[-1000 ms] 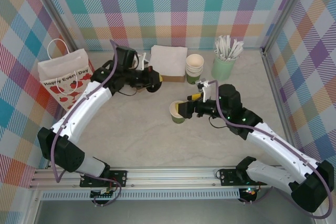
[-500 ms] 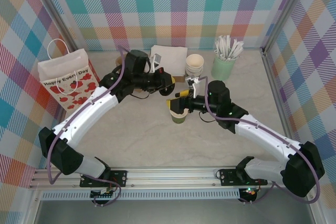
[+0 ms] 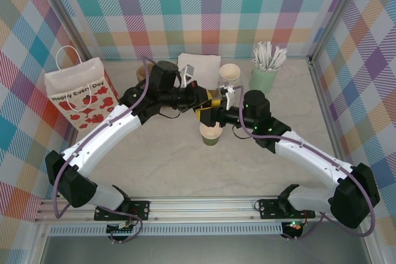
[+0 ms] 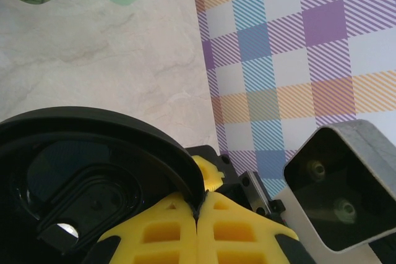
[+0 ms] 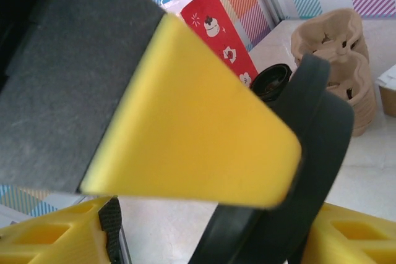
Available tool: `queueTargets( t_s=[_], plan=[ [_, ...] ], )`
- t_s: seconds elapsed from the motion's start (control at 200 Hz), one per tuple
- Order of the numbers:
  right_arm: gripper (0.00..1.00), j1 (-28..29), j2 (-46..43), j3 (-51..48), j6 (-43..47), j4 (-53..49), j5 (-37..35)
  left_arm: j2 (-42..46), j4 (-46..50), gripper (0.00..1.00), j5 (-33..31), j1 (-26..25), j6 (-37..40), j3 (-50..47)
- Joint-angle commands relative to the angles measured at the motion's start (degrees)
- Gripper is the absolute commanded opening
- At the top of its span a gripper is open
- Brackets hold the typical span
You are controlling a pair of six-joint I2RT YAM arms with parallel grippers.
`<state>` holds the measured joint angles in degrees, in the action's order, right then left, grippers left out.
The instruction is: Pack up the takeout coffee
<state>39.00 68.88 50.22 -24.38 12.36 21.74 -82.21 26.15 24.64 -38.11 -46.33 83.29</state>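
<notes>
Left jaws, clamped on lid [image 4: 86, 146], moved above upright cup [image 3: 211, 135], mouth up; right jaws unclear

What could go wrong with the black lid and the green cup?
The left claw pinches the black lid just at its rim, so it might slip. The right claw sits around the same lid, so the claws could bump. The open green cup close by could get knocked over.
</notes>
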Motion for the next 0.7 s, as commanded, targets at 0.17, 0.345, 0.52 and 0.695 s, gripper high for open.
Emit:
queueTargets(
  t_s=[0.17, 0.345, 0.52, 0.695],
  plan=[
    [0.48, 0.16, -0.11, 2.95, 3.45, -1.92, -3.03, 1.75, -1.97, 0.00, -2.43, -1.83, -2.08, -0.84],
    [0.36, 0.19, -0.58, 3.74, 5.10, -5.59, -5.15, 1.11, -1.95, 0.00, -3.50, -2.61, -2.58, -1.19],
    [0.25, 0.20, -0.42, 4.29, 6.48, -9.06, -6.74, 0.55, -1.48, 0.03, -4.65, -2.99, -2.63, -1.33],
    [0.20, 0.20, -0.70, 4.34, 8.41, -12.41, -9.70, 0.92, -0.09, 0.14, -5.82, -3.02, -2.23, -1.33]
  ],
)
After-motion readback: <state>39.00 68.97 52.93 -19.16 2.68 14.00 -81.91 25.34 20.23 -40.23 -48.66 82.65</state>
